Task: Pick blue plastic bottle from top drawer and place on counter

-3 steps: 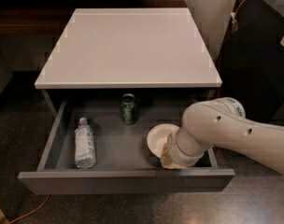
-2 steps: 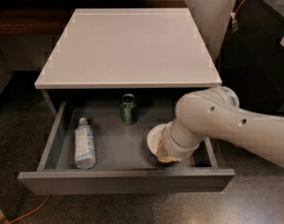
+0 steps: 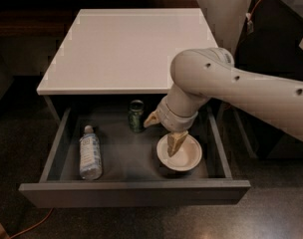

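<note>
Below the desk (image 3: 126, 49), the top drawer (image 3: 134, 193) stands open and the reach step is in hand: the claw (image 3: 164, 131), released, hangs over the white bowl (image 3: 190, 156) and must traverse left to the blue plastic bottle (image 3: 89, 152) lying by the drawer's left wall.

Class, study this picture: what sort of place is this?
Probably a robot test space: a freestanding white counter, an orange cable on the floor, and the gripper in the open top drawer, at a white bowl.
</note>
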